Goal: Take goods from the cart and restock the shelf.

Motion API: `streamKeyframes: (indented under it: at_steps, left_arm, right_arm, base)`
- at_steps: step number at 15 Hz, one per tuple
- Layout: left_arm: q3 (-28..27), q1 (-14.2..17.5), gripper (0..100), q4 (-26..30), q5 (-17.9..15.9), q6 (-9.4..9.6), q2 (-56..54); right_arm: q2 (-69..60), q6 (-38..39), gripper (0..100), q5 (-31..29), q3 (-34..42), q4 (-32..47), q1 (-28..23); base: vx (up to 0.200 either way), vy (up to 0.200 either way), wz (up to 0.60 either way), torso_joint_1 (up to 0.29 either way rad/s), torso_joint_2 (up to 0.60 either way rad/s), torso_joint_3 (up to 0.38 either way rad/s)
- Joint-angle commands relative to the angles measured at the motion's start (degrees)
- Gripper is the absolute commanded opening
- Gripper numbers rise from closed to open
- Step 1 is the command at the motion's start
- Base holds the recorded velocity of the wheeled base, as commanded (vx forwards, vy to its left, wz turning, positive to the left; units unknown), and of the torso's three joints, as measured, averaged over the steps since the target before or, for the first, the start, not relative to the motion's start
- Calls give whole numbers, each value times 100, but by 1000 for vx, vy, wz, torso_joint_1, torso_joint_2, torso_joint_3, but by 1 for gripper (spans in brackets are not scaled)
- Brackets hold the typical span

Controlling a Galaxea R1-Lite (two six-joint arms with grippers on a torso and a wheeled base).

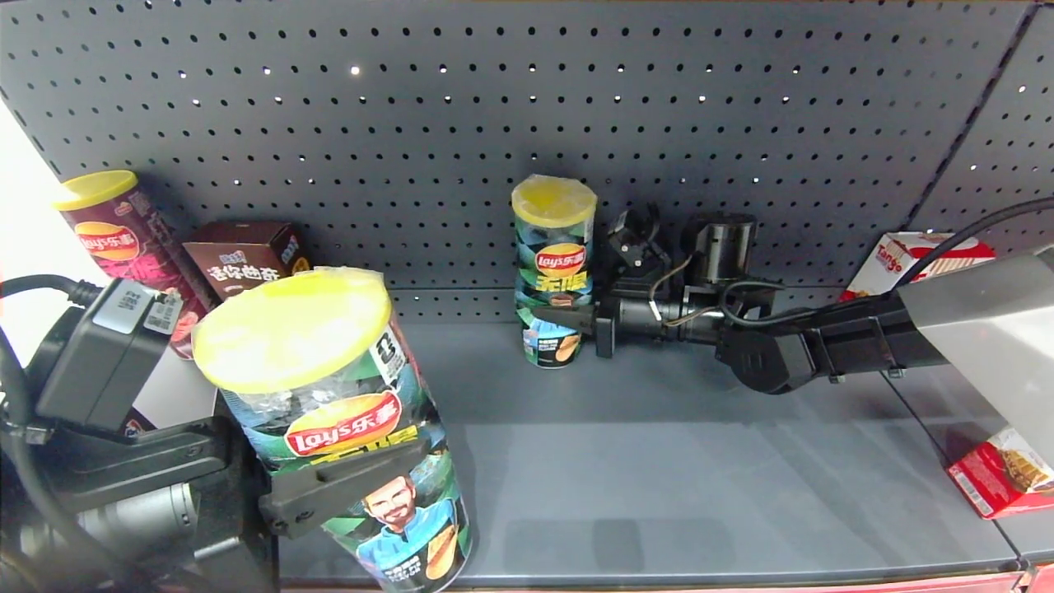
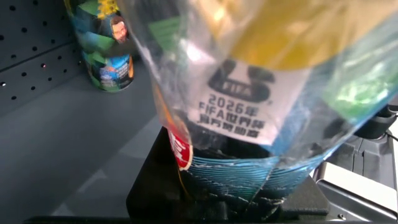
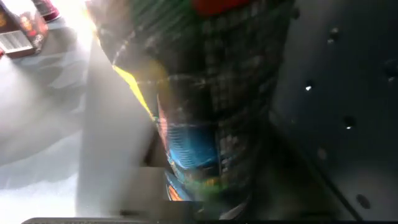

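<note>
A green chips can (image 1: pixel 329 395) with a yellow lid is held upright at the shelf's front left, with my left gripper (image 1: pixel 354 482) shut around its lower half. In the left wrist view this can (image 2: pixel 249 112) looms close. A second green chips can (image 1: pixel 556 247) stands on the shelf (image 1: pixel 700 461) against the pegboard, also visible in the left wrist view (image 2: pixel 109 50). My right gripper (image 1: pixel 568 319) reaches in from the right and is shut around that can's lower part. The right wrist view shows the can (image 3: pixel 211 124) blurred and very near.
A maroon chips can (image 1: pixel 115 231) and a brown box (image 1: pixel 243 255) stand at the back left. Red-and-white wafer boxes sit at the back right (image 1: pixel 914 255) and front right (image 1: pixel 1000 473). The pegboard wall (image 1: pixel 494 99) closes the back. The shelf's middle front lies bare.
</note>
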Motion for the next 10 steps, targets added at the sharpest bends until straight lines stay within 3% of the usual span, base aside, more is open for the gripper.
streamKeyframes:
  at_steps: [1,6,10]
  left_arm:
    - [10,-1,0,-3,7,-4,4]
    - [10,8,0,-3,7,-4,4]
    - [1,8,0,-12,7,5,-5]
  right_arm:
    - [-7,-3,0,-13,10,23,-2]
    - [-358,5,0,-30,90,32,77]
    - [-1343,-30,0,-39,942,5,218]
  base:
    - [0,0,0,0,0,0]
    - [0,0,0,0,0,0]
    - [0,0,0,0,0,0]
